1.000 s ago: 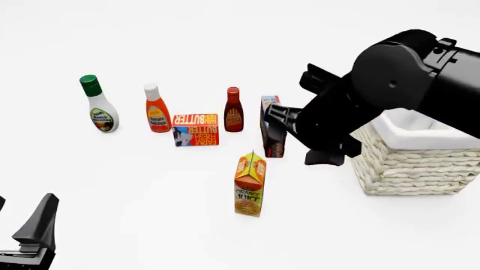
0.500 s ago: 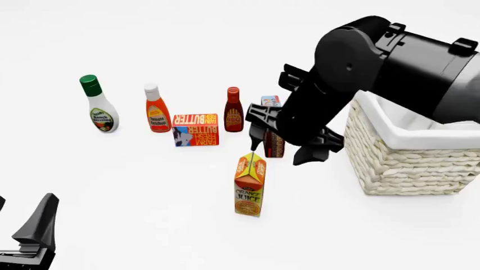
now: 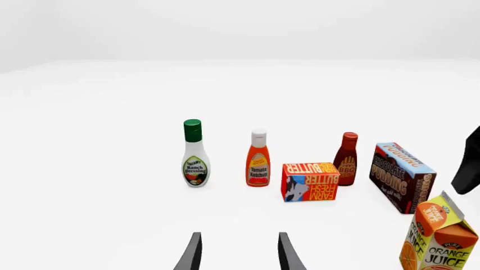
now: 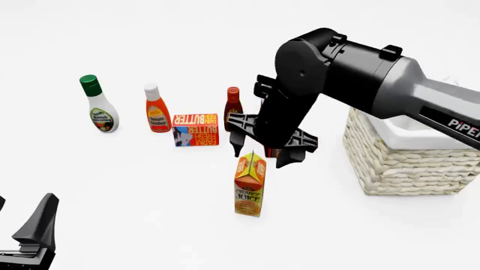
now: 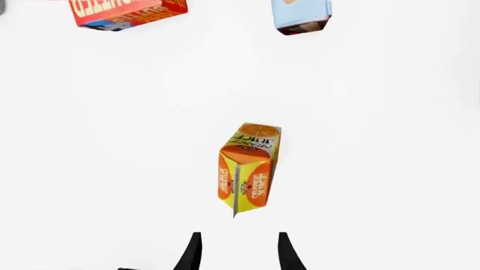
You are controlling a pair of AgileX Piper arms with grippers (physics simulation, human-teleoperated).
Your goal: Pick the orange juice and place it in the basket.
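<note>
Right gripper (image 4: 260, 152) hangs spread above the orange-and-yellow gable-top juice carton (image 4: 250, 184).
The carton stands upright on the white table (image 4: 150, 185), left of the cream woven wicker basket (image 4: 405, 157).

The right arm (image 4: 352, 73) covers most of the chocolate pudding box (image 4: 273, 152) in the front view, leaving only a sliver showing, and it hides part of the rim of the basket (image 4: 397, 163), whose right part runs off the picture's edge. In the left wrist view the orange juice (image 3: 439, 239) is cut off at the bottom edge. Only the fingertips (image 3: 192, 256) of the left end effector (image 3: 238, 256) show there. The right wrist view crops the butter box (image 5: 127, 12) and the pudding box at its top edge. Small print on the ranch dressing bottle (image 4: 99, 105) is too small to read in the front view.
</note>
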